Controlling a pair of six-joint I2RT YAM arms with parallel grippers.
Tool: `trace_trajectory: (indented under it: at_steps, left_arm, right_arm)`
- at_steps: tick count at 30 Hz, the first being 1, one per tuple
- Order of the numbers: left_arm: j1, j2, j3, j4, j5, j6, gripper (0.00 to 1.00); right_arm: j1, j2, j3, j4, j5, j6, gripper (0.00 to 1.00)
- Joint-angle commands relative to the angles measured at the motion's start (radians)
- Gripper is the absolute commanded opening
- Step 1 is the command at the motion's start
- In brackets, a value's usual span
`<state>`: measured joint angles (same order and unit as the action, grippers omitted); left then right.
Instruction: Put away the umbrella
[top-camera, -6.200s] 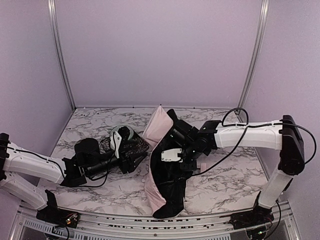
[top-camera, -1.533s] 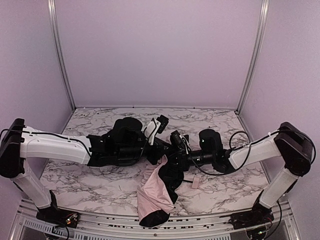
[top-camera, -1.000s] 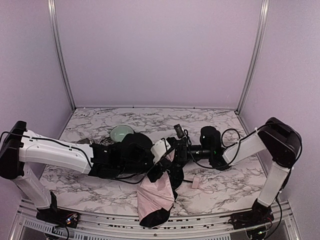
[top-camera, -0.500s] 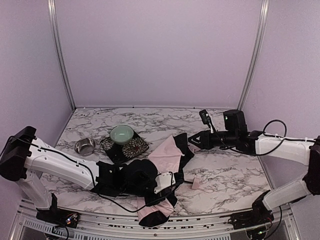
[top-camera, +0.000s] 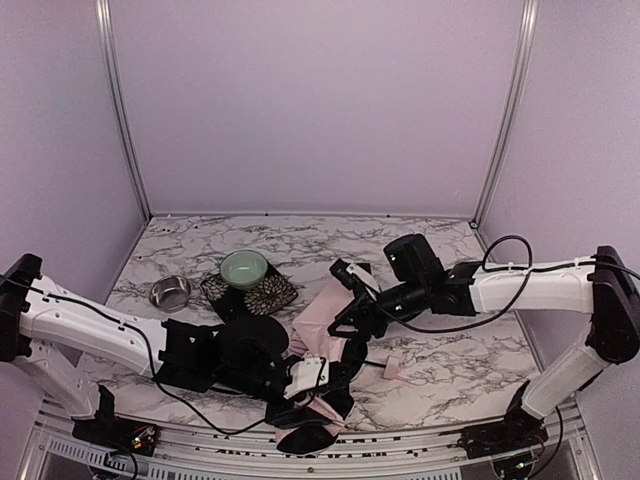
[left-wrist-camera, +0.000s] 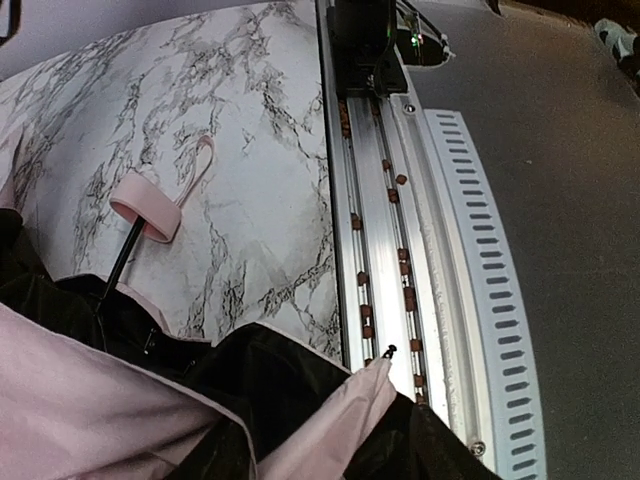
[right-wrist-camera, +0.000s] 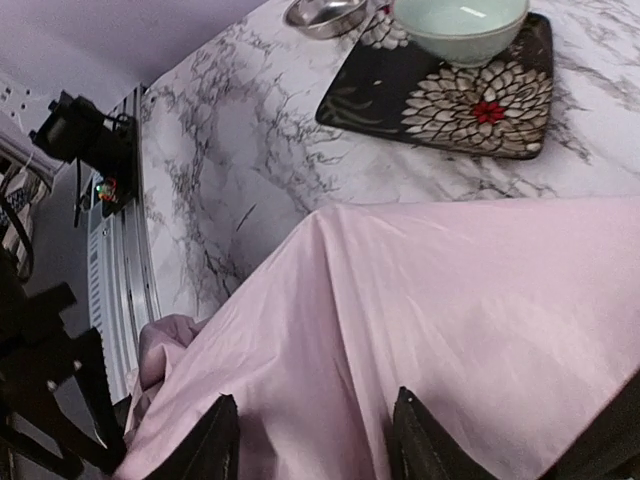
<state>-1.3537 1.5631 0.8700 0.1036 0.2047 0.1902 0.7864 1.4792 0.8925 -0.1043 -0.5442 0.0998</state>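
Marble counter (top-camera: 450, 345) takes up the whole floor, w/ an alu rail (left-wrist-camera: 385, 200) along its near edge. L arm (top-camera: 100, 330) comes in low from the left and R arm (top-camera: 520, 290) from the right. Both wrists end at the umbrella (top-camera: 322, 305).

Umbrella lies crumpled at centre-front of counter, canopy loose, not wrapped. Pale pink panels face up, black lining spills toward the near edge, and one rib tip reaches over the rail.

R jaws: spread apart. Fingertips (right-wrist-camera: 215, 445) stand either side of a wide gap, pink fabric under them, nothing pinched btwn. Can't tell if the tips touch the fabric.

L jaws: front end is sunk in the black folds in top view but both fingertips show at the bottom edge of its own wrist cam. They're spread apart.

Dark floral mat (top-camera: 250, 292) sits left-rear of umbrella, just beside it w/ a strip of marble btwn. Pale green bowl (top-camera: 244, 268) stands on the mat's back part. Small steel bowl (top-camera: 170, 292) is on bare counter just left of mat.

Pink handle (left-wrist-camera: 145, 208) lies on counter right of the canopy. Thin black shaft (left-wrist-camera: 118, 265) runs from it into the folds, and a pink wrist loop (left-wrist-camera: 200, 165) trails off the handle's other end.
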Motion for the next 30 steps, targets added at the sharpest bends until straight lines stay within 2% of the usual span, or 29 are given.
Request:
trace_trajectory:
  at_steps: [1,4,8,11,16,20,24,27,30]
  left_arm:
    - [0.007,-0.194,-0.092,0.054,-0.008,0.008,0.63]
    - [0.021,-0.325,-0.191,0.148,-0.084,-0.005,0.69]
    - [0.063,-0.408,-0.266,0.224,-0.261,-0.073,0.71]
    - [0.128,-0.399,-0.285,0.254,-0.309,-0.166,0.71]
    - [0.201,-0.331,-0.288,0.293,-0.352,-0.257,0.69]
    - [0.224,-0.233,-0.261,0.302,-0.310,-0.290,0.71]
    - [0.230,-0.140,-0.212,0.304,-0.283,-0.284,0.71]
    - [0.266,-0.103,-0.173,0.307,-0.251,-0.296,0.72]
    - [0.311,-0.071,-0.142,0.308,-0.218,-0.310,0.72]
  right_arm:
    - [0.104,0.065,0.057,-0.129,0.006,-0.082,0.41]
    - [0.168,0.082,0.042,-0.164,0.006,-0.085,0.32]
    - [0.279,0.082,0.001,-0.154,-0.007,-0.081,0.29]
    - [0.315,0.094,-0.064,-0.100,0.020,-0.060,0.29]
    - [0.314,0.166,-0.130,-0.008,0.162,-0.037,0.27]
    - [0.315,0.184,-0.113,-0.004,0.248,-0.051,0.30]
    - [0.316,0.093,-0.074,-0.059,0.245,-0.108,0.34]
    - [0.315,-0.022,-0.055,-0.124,0.221,-0.169,0.42]
    - [0.316,-0.115,-0.046,-0.187,0.200,-0.212,0.55]
